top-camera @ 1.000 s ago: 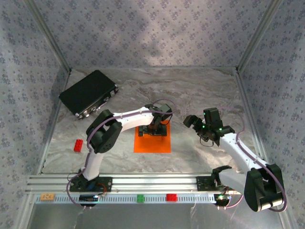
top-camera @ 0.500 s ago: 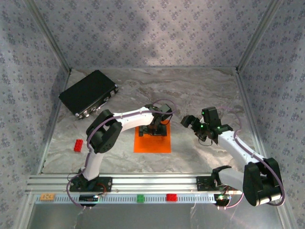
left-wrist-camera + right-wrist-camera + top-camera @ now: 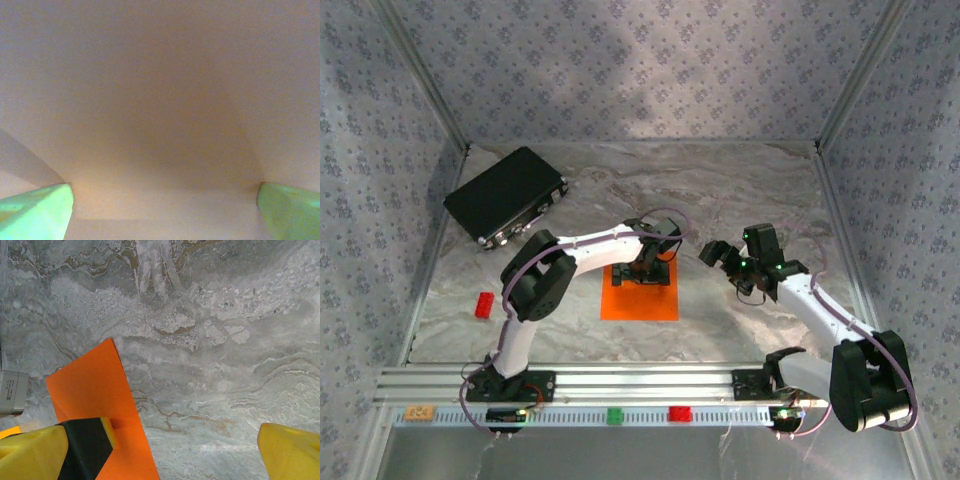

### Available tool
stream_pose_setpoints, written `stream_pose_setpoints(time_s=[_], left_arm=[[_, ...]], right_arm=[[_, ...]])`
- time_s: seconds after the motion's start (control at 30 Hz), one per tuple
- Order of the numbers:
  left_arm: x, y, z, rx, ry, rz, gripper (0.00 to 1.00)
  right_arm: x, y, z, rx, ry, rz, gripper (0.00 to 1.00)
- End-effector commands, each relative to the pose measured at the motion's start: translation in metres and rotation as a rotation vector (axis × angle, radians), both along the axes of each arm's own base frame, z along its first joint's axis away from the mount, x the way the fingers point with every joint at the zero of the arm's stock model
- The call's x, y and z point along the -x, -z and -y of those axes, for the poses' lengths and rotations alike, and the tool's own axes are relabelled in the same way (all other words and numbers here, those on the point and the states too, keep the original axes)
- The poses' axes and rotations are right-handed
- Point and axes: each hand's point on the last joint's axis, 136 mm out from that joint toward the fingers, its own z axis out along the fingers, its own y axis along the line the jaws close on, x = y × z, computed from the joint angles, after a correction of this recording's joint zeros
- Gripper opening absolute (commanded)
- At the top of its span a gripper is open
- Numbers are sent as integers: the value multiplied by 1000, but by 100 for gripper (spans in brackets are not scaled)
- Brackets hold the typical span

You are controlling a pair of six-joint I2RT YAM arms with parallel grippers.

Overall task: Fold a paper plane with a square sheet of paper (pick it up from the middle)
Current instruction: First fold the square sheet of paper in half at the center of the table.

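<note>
Both pincers stand wide open over the bench. The left gripper is planted on the far half of the square sheet of paper, which lies flat near the middle of the bench, a little toward the near edge. In the left wrist view its fingertips sit far apart with plain paper between them. The tips are down against the sheet and nothing is pinched. The right gripper hangs just off the sheet's right edge, over bare marbled surface, with nothing in its jaws. Its wrist view catches one corner of the sheet beside a fingertip. A black case lies at the far left corner, and a small red block sits near the left edge
</note>
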Motion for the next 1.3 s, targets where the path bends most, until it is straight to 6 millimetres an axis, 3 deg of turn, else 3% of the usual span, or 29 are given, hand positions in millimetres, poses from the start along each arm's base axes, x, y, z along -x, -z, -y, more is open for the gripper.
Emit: stream_pose_setpoints(time_s=[0.0,0.73,0.97,1.07,1.27], left_arm=[[13,26,-10,-62,16,-51,95],[15,31,-8,-46,16,-62,90],[14,24,-4,-25,24,-45,88],[11,19,-2,-7,28,-27,83],[5,1,10,86,74,46,63]], right_arm=[[-4,-8,-2,-1,-8,9,99],[-2,-8,0,7,1,5,99],[-3,-10,0,6,1,10,99],[-3,-10,1,9,4,11,99],[-3,-11,2,13,12,14,99]])
